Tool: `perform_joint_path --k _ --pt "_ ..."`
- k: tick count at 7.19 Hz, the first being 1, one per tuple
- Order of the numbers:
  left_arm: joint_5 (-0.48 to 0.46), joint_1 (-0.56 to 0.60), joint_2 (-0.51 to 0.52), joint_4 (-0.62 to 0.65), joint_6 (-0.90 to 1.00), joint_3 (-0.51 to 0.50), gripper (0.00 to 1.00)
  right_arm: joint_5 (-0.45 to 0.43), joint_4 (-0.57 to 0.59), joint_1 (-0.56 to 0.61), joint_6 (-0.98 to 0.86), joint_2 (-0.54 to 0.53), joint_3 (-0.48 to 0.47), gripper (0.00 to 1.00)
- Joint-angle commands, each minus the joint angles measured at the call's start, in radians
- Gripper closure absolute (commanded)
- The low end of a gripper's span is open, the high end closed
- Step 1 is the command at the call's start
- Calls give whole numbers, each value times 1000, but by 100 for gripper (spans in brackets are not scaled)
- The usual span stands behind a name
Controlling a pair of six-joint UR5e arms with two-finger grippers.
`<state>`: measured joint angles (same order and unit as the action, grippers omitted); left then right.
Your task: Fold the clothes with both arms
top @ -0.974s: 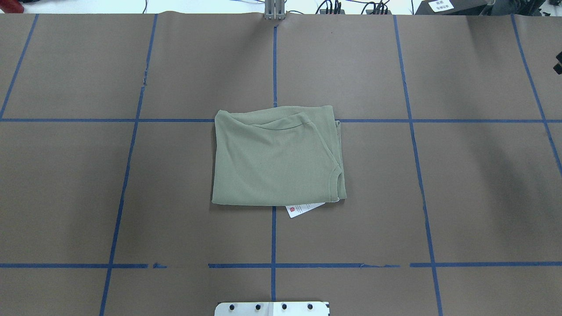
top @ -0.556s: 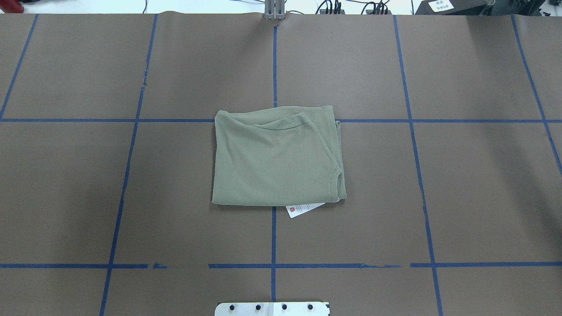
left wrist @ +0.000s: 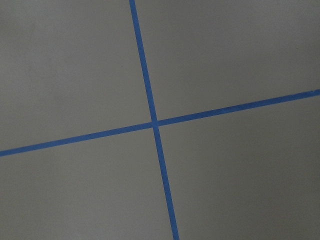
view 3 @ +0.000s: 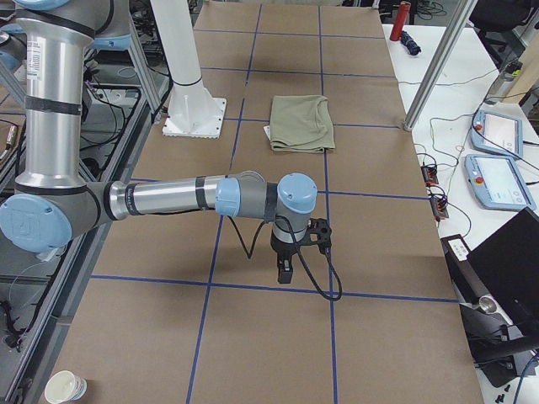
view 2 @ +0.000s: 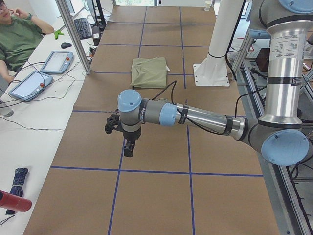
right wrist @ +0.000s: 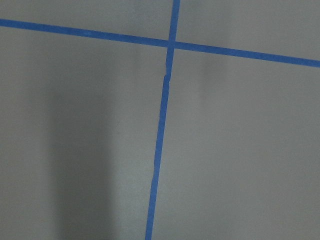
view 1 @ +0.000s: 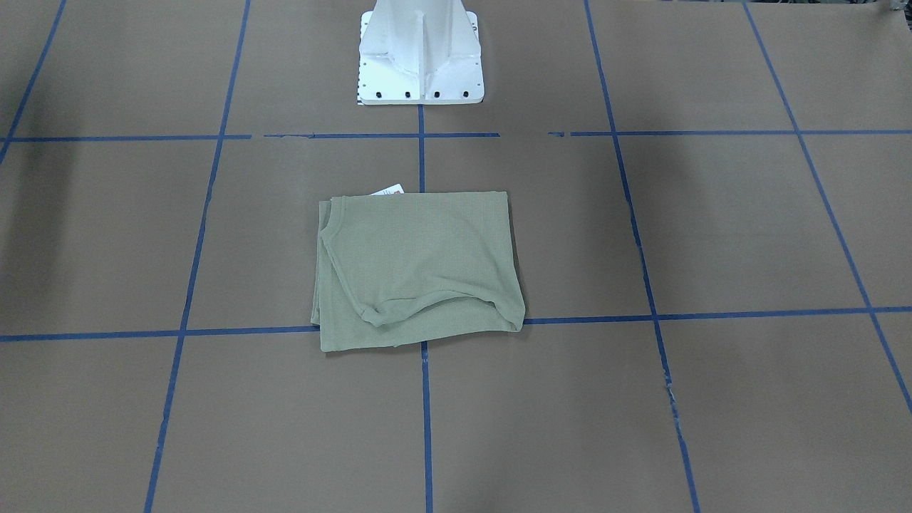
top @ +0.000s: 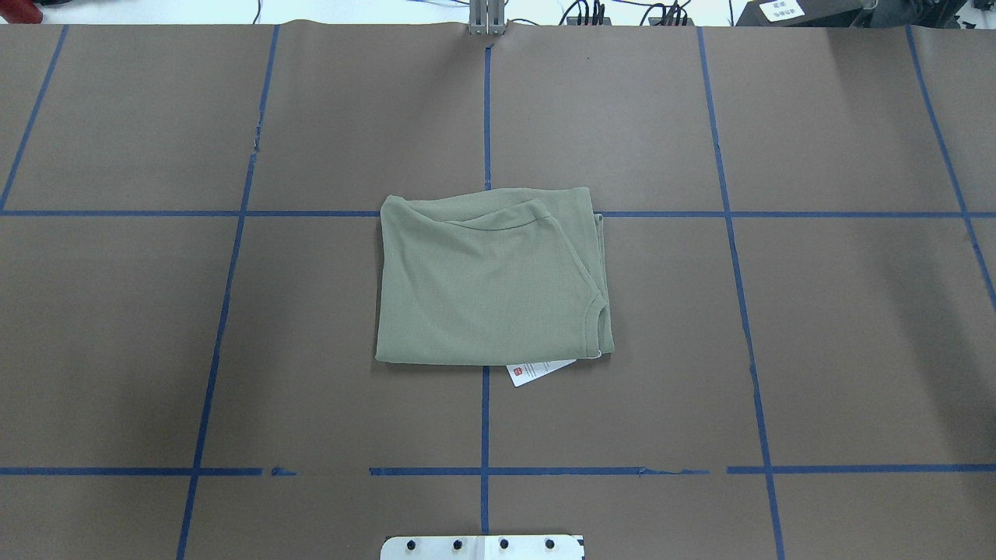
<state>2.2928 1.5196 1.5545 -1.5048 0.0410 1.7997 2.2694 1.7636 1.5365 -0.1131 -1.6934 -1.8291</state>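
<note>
**Sage-green shirt (top: 490,280) lies folded, centre of counter (top: 856,350)**

Its long axis runs 9 to 3 o'clock. Left claw (view 2: 127,150) hangs well off toward 9, right claw (view 3: 285,271) toward 3, neither clearly nearer; apart or together, I cannot tell.

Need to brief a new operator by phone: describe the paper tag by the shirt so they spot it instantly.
On the brown table gridded with blue tape, a folded sage-green shirt lies at the centre. From under its edge nearest the white pedestal base peeks a small paper tag. It is the only white thing touching the shirt, with a red mark at one corner.
</note>
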Motion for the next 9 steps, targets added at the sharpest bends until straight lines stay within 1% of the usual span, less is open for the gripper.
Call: perform_joint_path --k 1,2,3,4,5,6,7,9 --pt "-6 1 10 32 -4 4 0 4 -4 1 3 -3 -5 0" --pt "-1 -1 13 31 -3 -9 0 2 -7 1 -5 -6 -12 0" --pt "2 -1 10 29 0 4 0 2 -42 1 -2 -26 -19 0" --pt "2 4 -7 23 6 18 0 7 -102 1 1 -44 -19 0" --pt "2 5 -20 18 5 33 0 45 -113 2 3 -57 -21 0" --pt "4 5 -21 -1 0 33 0 47 -116 19 -6 -58 -25 0" --pt "4 5 -21 -2 -1 30 0 45 -124 42 -11 -86 -36 0" --pt "37 1 -1 -2 -43 38 0 42 -124 45 1 -92 -39 0"
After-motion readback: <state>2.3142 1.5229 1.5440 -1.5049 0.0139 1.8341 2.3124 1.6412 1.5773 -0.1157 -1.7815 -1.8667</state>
